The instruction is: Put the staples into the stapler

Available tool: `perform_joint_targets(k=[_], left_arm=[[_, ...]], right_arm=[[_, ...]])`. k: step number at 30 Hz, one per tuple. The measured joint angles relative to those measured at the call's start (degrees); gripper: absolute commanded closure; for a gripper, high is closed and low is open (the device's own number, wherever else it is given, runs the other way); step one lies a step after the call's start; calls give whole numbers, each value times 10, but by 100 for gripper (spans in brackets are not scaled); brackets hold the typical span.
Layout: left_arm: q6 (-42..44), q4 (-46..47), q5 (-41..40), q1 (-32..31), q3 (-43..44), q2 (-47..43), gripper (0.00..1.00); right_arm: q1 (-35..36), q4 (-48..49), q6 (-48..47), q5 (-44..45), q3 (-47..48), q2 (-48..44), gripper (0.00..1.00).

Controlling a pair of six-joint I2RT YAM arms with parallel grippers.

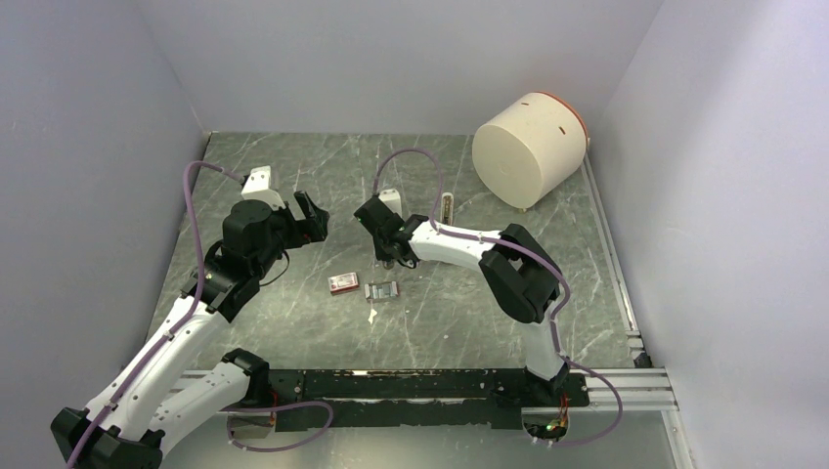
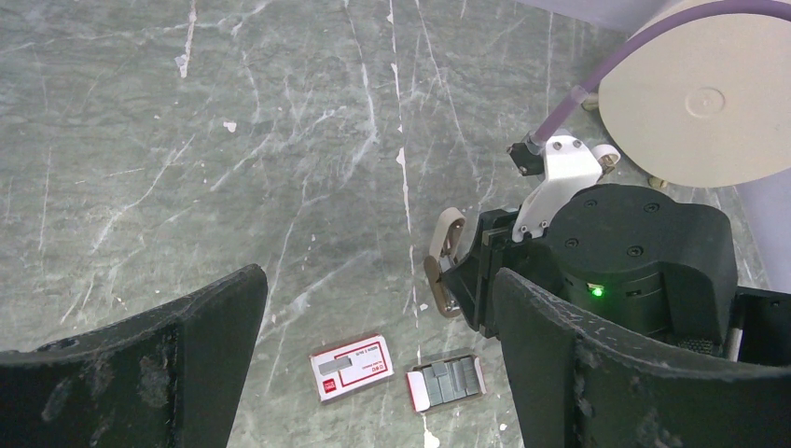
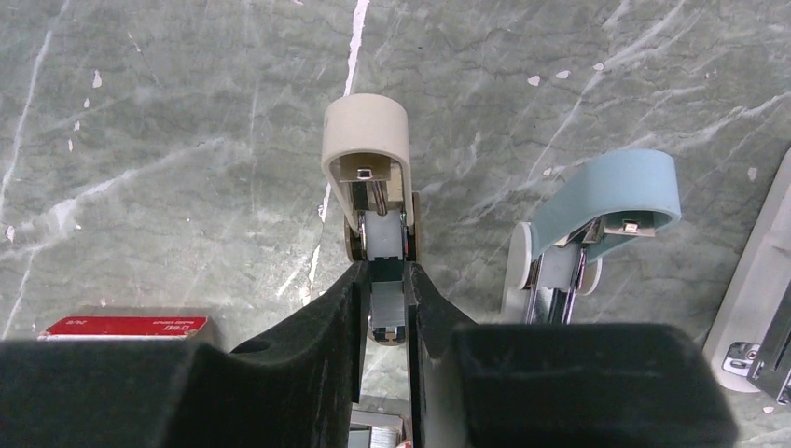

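The staples [image 2: 446, 384], grey strips in a small open tray with a red end, lie on the table beside the little red box [image 2: 352, 366]; they also show in the top view [image 1: 382, 291]. My right gripper [image 3: 384, 275] has a strip of staples between its fingers, in the lower part of a beige stapler [image 3: 366, 168], whose top is swung open, just behind the staples. The same stapler shows in the left wrist view [image 2: 446, 261]. My left gripper [image 2: 381, 285] is open and empty, held above the table to the left of the box and staples [image 1: 311, 217].
A blue stapler [image 3: 606, 201] stands right of the beige one, and a white one [image 3: 756, 317] lies at the far right. A large cream cylinder [image 1: 528, 147] lies at the back right. Grey walls close in three sides.
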Motion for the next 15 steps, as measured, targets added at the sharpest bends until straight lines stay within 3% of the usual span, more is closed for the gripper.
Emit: perform_joint_targets(k=[15], left_arm=[[0,0,0,0,0,0,5]], right_arm=[[0,-1,5,-7,0,-1,70]])
